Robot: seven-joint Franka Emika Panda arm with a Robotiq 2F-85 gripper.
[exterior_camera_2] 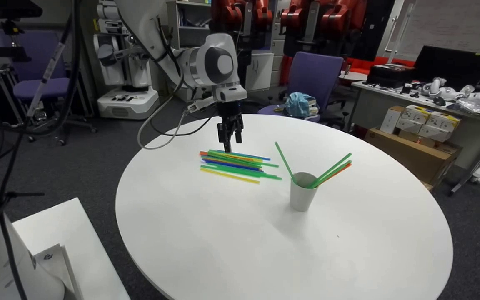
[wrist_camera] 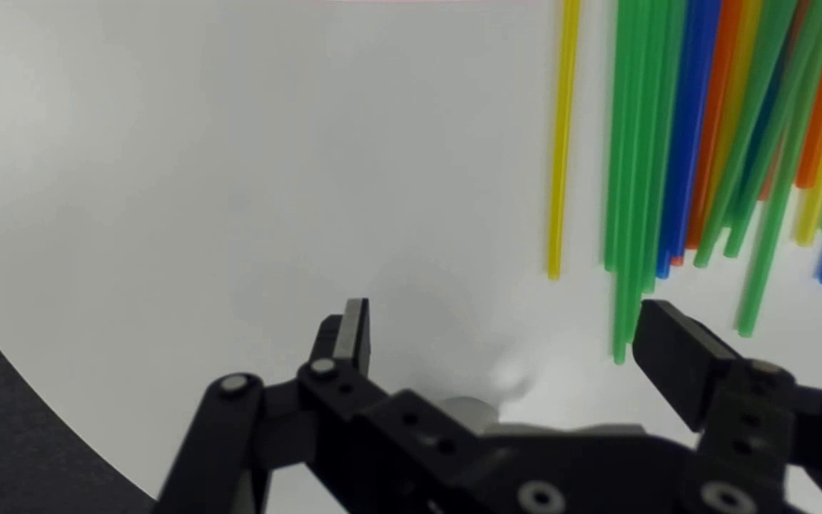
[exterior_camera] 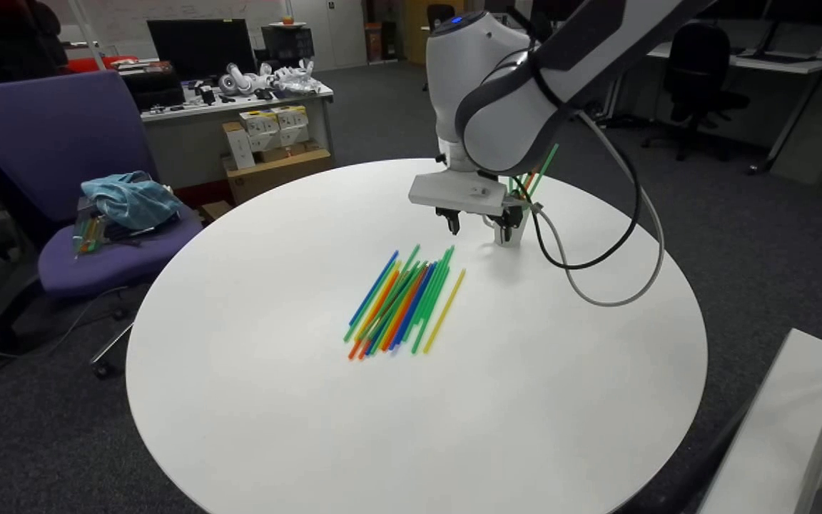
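Hovering above the round white desk [exterior_camera: 525,400]: tool [exterior_camera: 479,233], set wide, fingers [wrist_camera: 676,353] well apart, nothing gripped. Loose bundle of straws [exterior_camera: 404,307], green, blue, orange and yellow, lies on the desk close to the tool, several crossing over their neighbours. One yellow straw [wrist_camera: 563,143] lies alone just beside the bundle, running roughly the same way. Wrist view: straw ends point toward the fingers, the longest green ones right beside the right-hand finger. Pale cup [exterior_camera_2: 301,198] upright on the desk; in an exterior view it stands right of the bundle, on the near side. Leaning in it: one green straw [exterior_camera_2: 284,162] tilted left, two more green straws [exterior_camera_2: 331,170] plus an orange straw [exterior_camera_2: 335,174] tilted right. Far left in an exterior view, purple chair [exterior_camera: 61,135], blue cloth [exterior_camera: 133,203] heaped on its seat.
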